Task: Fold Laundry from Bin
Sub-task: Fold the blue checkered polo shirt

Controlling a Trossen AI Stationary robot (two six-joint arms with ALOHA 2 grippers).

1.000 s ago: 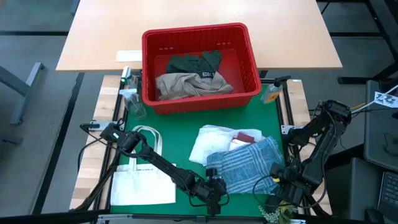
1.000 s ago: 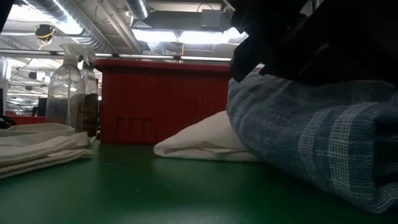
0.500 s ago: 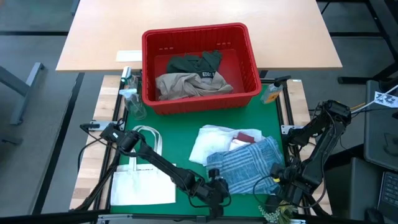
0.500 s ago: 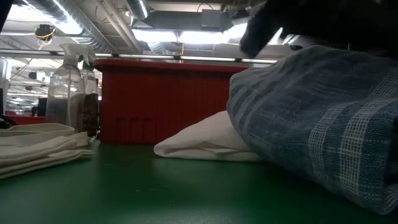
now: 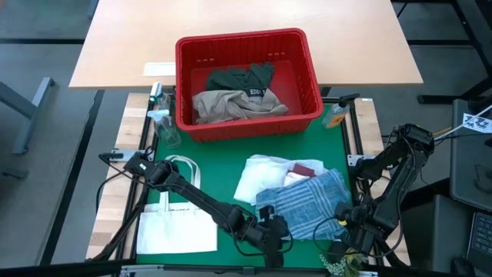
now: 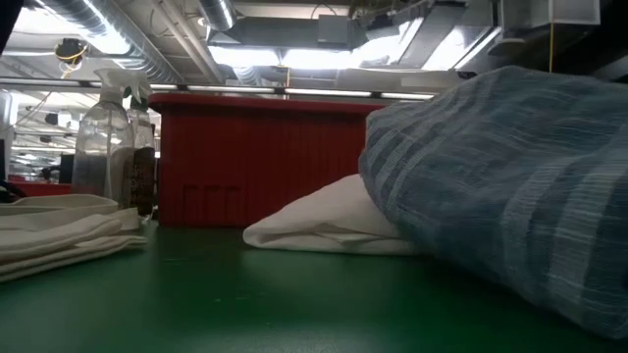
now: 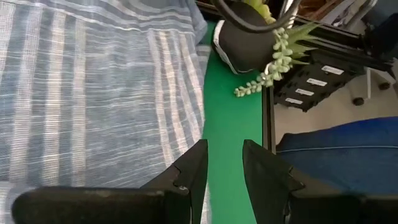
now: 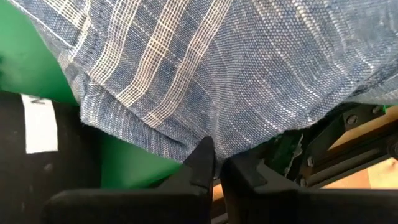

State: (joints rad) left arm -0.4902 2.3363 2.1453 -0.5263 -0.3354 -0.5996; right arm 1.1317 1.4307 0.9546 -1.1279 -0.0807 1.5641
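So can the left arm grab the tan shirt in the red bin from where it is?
Probably not right away. The left gripper is down at the near edge by the striped cloth, and the tan shirt lies inside the bin, behind its front wall. It would have to lift up and over first.

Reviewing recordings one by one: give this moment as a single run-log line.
left gripper: open, empty, beside striped cloth | right gripper: pinching striped cloth edge | bin: tan, dark green garments inside
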